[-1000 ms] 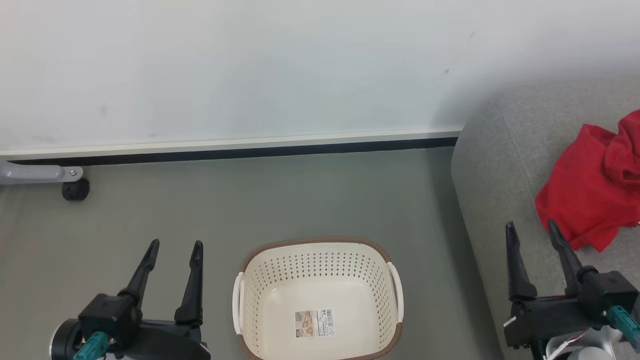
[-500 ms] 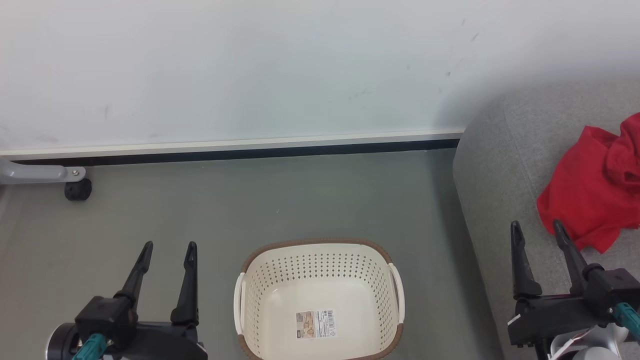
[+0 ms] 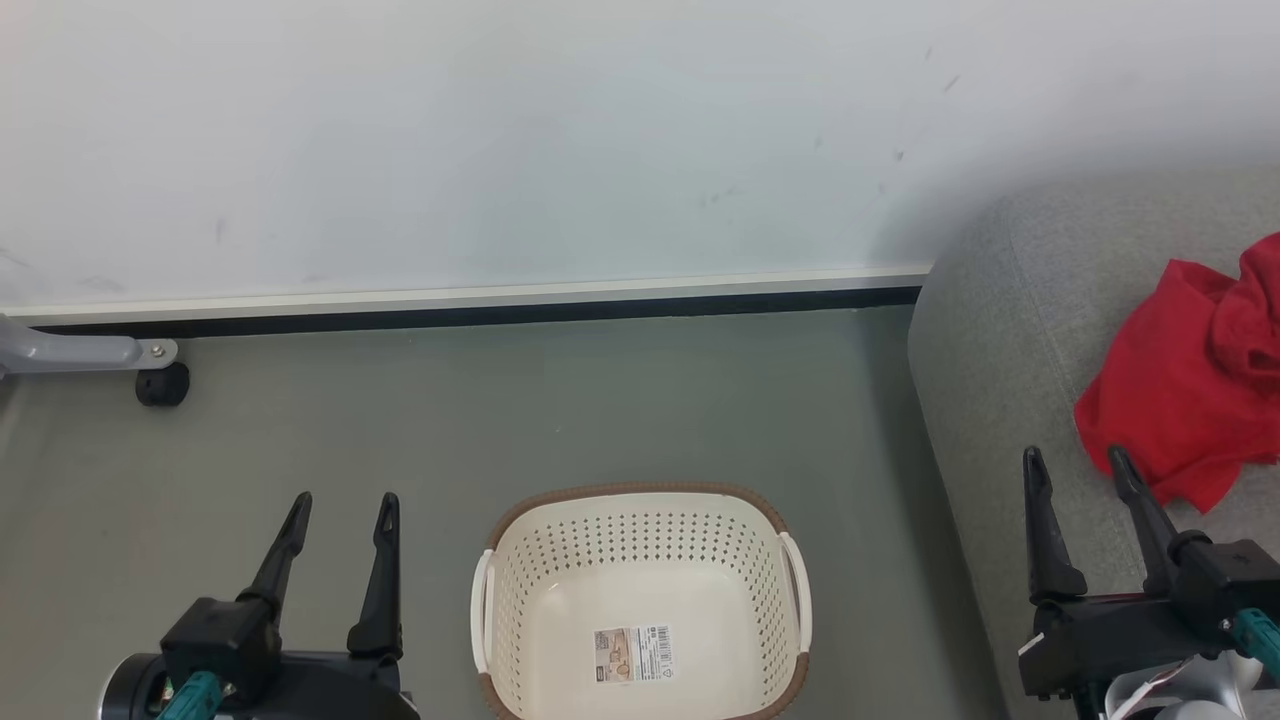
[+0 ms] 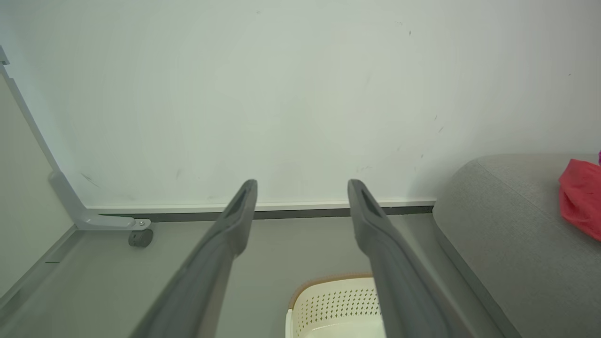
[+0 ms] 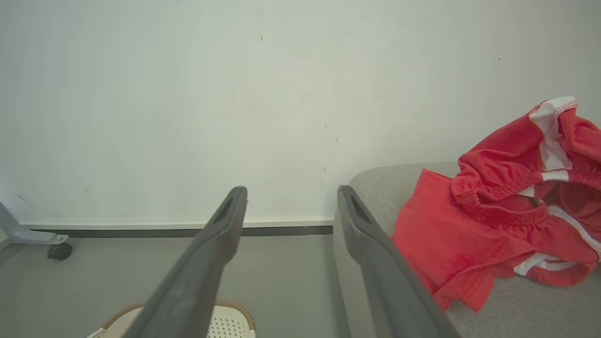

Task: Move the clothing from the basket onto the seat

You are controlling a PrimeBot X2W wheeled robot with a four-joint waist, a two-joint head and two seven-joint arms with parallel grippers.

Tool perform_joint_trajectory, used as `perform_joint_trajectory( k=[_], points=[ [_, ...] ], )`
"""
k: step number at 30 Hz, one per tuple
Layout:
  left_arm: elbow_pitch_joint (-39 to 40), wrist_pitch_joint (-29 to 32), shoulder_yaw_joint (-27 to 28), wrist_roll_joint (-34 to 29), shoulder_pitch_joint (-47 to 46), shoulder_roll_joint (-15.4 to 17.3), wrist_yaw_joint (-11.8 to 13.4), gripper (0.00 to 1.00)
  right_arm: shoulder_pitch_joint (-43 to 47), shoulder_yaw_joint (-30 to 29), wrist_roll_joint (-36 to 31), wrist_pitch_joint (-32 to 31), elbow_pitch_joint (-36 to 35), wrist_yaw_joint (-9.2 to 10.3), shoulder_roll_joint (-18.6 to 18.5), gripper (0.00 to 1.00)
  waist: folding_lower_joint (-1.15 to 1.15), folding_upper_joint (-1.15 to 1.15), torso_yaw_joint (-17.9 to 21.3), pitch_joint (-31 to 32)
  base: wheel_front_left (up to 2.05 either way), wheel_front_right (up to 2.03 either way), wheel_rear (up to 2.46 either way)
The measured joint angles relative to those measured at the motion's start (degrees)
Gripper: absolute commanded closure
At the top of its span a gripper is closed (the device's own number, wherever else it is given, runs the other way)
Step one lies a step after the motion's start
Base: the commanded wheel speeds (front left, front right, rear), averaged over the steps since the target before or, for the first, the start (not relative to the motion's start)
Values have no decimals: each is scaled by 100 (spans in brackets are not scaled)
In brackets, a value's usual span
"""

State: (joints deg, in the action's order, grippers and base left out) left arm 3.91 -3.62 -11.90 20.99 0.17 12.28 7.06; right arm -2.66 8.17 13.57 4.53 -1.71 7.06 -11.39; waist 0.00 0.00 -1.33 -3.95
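The cream basket (image 3: 640,540) with its brown rim stands on the floor at bottom centre, holding nothing but a printed label (image 3: 632,654); its rim also shows in the left wrist view (image 4: 328,281) and the right wrist view (image 5: 235,310). The red clothing (image 3: 1190,390) lies bunched on the grey seat (image 3: 1010,330) at the right, white trim showing (image 5: 497,220). My left gripper (image 3: 343,506) is open over the floor left of the basket. My right gripper (image 3: 1075,460) is open over the seat's front edge, just left of the clothing.
A white wall (image 3: 500,150) with a dark baseboard runs across the back. A grey frame leg with a black caster (image 3: 160,385) stands at the far left. Grey-green floor (image 3: 560,400) stretches between wall and basket.
The whole head picture has drifted slightly downward, so the camera moved. Both grippers stay open; the left one has shifted slightly. Basket and clothing lie as before.
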Motion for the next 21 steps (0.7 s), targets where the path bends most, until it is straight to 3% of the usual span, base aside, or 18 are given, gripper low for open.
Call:
perform_joint_trajectory(
  k=[11,12,21],
  points=[
    [-58,24,18,-51,12,-56,1,0,78,-27,-7,-102,-68,0,23,0,0,0,-21,60,0,0,0],
    [-58,24,18,-51,12,-56,1,100,78,-27,-7,-102,-68,0,23,100,0,0,-21,60,0,0,0],
    [-337,57,45,108,129,-159,-52,100,215,-45,172,-109,221,-53,135,100,0,0,-15,73,0,0,0]
  ],
)
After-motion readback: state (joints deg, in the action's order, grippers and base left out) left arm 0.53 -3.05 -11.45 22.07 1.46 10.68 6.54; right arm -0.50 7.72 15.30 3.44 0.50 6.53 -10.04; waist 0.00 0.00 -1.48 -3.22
